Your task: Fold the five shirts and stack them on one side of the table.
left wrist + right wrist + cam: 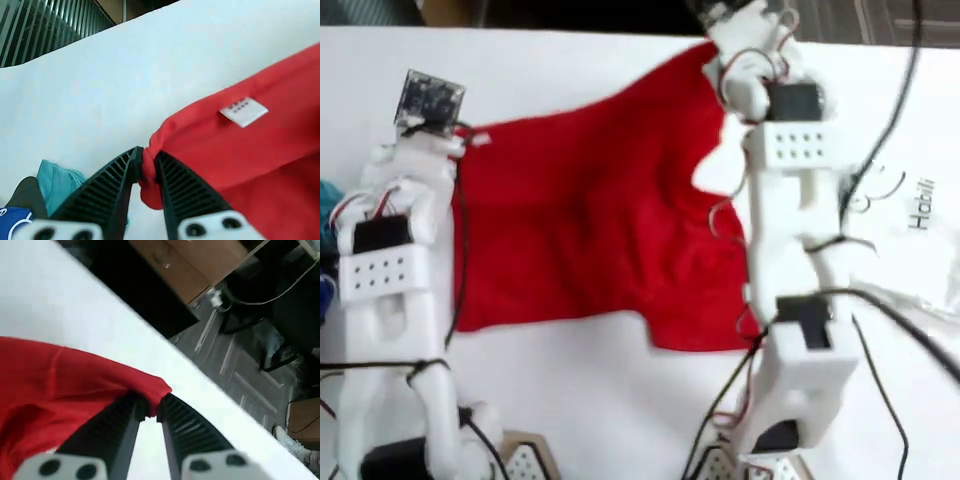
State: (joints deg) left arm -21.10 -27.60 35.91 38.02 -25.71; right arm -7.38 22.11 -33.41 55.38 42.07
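Observation:
A red shirt (590,230) lies spread across the middle of the white table (580,410), stretched between the two arms. My left gripper (146,161) is shut on a bunched corner of the red shirt (250,165) at the shirt's left edge; a white label (244,110) is sewn near that corner. My right gripper (152,407) is shut on the far right corner of the red shirt (55,390), close to the table's far edge. In the high view the left arm (390,260) stands at the shirt's left side and the right arm (790,200) at its right side.
Teal and blue cloth (55,182) lies at the table's left edge, also seen as teal and blue cloth (328,240) in the high view. A clear plastic bag (910,240) rests at the right. Cables (880,320) run beside the right arm. Beyond the far table edge the floor (240,365) drops away.

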